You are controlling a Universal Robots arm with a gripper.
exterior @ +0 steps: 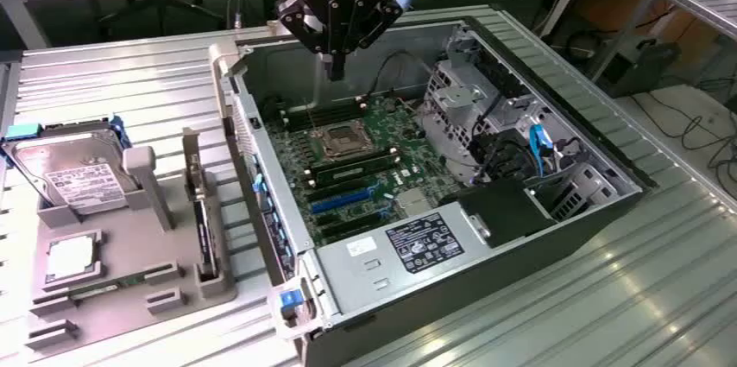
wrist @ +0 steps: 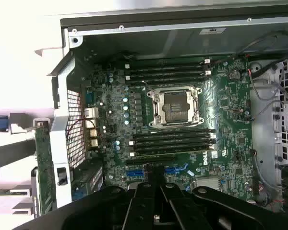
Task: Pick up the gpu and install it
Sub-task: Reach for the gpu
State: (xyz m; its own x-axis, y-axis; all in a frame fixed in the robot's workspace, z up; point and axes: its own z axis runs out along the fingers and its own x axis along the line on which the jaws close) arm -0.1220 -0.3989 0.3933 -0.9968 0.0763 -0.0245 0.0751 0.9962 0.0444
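The gpu (exterior: 204, 227) is a thin dark card standing on edge in a grey holder (exterior: 138, 281) on the exterior view's left, outside the computer case. My gripper (exterior: 335, 63) hangs over the far end of the open case (exterior: 553, 237), well away from the gpu, shut with nothing between its fingers. In the wrist view the gripper (wrist: 152, 176) points down at the green motherboard (wrist: 221, 110), just over the blue expansion slots (wrist: 175, 170) and close to the bare processor socket (wrist: 175, 106).
On the holder also sit a silver hard drive (exterior: 72, 175), a square processor (exterior: 69, 259) and a narrow green memory stick (exterior: 116, 286). Inside the case are the drive cage (exterior: 472, 112), black power supply shroud (exterior: 420, 242) and loose cables (exterior: 541, 147). The case rests on a ribbed metal table (exterior: 645, 298).
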